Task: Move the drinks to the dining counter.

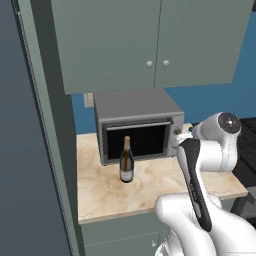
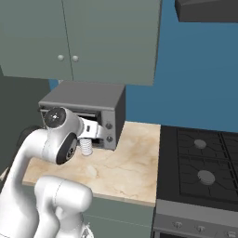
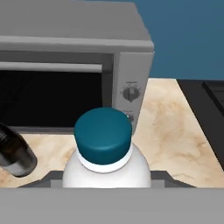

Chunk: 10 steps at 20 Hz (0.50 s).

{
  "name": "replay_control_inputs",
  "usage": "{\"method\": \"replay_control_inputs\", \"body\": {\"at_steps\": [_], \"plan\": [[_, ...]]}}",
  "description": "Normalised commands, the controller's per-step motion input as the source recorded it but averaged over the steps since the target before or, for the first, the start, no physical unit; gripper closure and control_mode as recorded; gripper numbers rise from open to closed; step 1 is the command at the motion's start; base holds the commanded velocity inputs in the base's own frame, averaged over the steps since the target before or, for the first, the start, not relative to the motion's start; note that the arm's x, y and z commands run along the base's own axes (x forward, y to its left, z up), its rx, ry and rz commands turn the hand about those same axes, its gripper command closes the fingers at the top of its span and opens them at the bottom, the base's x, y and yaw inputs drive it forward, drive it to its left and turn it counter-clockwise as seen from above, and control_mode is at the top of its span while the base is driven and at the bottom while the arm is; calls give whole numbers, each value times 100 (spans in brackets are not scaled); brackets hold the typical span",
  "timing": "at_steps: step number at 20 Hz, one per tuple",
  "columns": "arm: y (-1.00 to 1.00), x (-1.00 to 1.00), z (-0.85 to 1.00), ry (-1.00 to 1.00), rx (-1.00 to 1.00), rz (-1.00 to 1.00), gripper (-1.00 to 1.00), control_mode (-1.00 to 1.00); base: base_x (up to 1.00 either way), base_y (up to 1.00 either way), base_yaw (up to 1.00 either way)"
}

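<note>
While gripper [image 3: 107,186] clamps white ribbed water bottle with teal cap [image 3: 103,135], plastic looks light, squashy; dark glass wine bottle [image 1: 126,161] leftward: heavy, slippery, grasp mid-body.

The robot arm [image 1: 210,165] is built of glossy white, rounded shells that swell into bulbous housings at the joints. A dark, near-black strip runs lengthwise down one link in the left base view, with a small light mark low on it. The round joint caps are dark discs with small light marks at the centre, seen on the arm in the right base view [image 2: 58,135]. No cables show.
</note>
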Motion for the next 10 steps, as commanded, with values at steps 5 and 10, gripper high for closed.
{"method": "replay_control_inputs", "body": {"at_steps": [5,10], "plan": [[1,-47,61,-5,0,0,100,-100,0,0,0],[5,-63,52,-3,0,0,100,-100,0,0,0]]}}
